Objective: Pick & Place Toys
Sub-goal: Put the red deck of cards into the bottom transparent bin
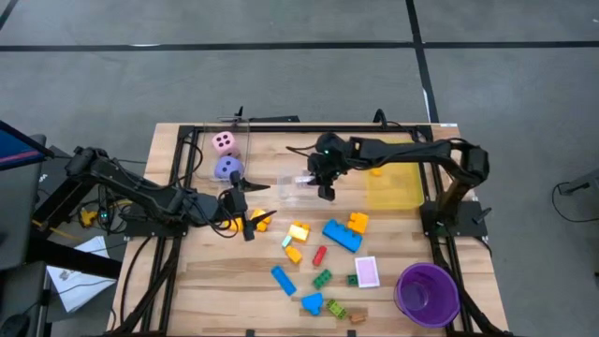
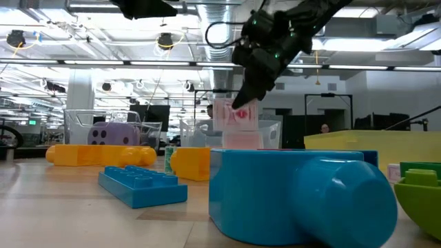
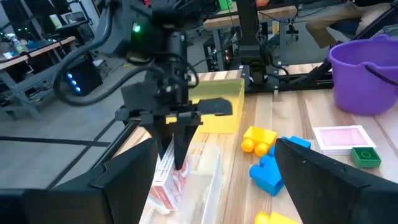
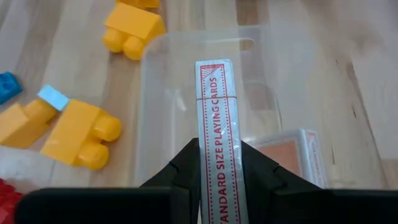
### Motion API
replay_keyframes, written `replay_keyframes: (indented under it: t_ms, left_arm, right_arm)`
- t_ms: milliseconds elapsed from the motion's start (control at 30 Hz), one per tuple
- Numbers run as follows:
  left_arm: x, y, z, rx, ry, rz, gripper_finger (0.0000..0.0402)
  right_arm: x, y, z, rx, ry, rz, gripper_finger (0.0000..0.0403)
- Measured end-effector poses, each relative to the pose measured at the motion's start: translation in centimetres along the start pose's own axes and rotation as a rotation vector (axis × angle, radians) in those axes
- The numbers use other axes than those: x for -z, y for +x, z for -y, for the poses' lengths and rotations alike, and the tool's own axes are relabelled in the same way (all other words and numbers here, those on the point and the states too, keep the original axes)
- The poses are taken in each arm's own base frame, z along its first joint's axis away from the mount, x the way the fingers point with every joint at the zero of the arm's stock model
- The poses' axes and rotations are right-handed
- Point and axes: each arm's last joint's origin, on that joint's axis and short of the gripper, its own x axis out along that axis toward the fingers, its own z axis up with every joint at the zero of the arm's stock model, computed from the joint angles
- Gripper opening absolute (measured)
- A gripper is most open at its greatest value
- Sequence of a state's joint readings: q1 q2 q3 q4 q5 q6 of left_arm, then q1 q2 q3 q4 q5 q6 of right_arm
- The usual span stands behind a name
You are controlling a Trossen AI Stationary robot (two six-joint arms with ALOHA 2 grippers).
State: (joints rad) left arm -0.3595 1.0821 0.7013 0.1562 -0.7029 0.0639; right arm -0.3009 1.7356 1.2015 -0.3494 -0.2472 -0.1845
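My right gripper (image 1: 325, 192) is shut on a red-and-white pack of playing cards (image 4: 216, 106) over a clear bin (image 1: 295, 187) at the table's middle. A second card pack (image 4: 289, 152) lies flat in that bin. My left gripper (image 1: 245, 210) stands open just left of the bin, fingers level and nothing between them. Loose bricks lie on the table toward its near edge: yellow (image 1: 299, 231), blue (image 1: 341, 235), red (image 1: 319, 255) and green (image 1: 322, 278). A pink-backed card (image 1: 366, 271) lies flat among them. My right gripper pinches the card pack by its upper end (image 4: 219, 163), one finger on each broad face, the printed narrow side facing the wrist camera. The fingers (image 3: 177, 140) slant down from the table's right. The pack (image 3: 166, 183) hangs tilted below them, its lower end inside the bin.
A pink die (image 1: 224, 142) and a purple die (image 1: 227, 168) sit at the far left. A yellow see-through bin (image 1: 393, 187) stands right of the clear one. A purple cup (image 1: 428, 292) stands at the near right corner.
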Motion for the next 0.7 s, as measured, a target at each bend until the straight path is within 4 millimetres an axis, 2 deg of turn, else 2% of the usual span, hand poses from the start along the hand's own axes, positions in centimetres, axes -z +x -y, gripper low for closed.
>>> replay_keyframes:
  t_ms: [233, 433, 700]
  left_arm:
    - [0.0, 0.0, 0.0, 0.0, -0.001, 0.0, 0.0319]
    - [0.5, 0.0, 0.0, 0.001, -0.005, -0.013, 0.0319]
    - [0.5, 0.0, 0.0, 0.0, -0.033, -0.009, 0.0319]
  right_arm:
    - [1.1, 1.4, 1.7, -0.041, 0.055, -0.03, 0.0069]
    - [2.6, 1.7, 1.5, -0.056, 0.061, -0.034, 0.0069]
    - [3.4, 2.1, 1.4, -0.061, 0.068, -0.021, 0.007]
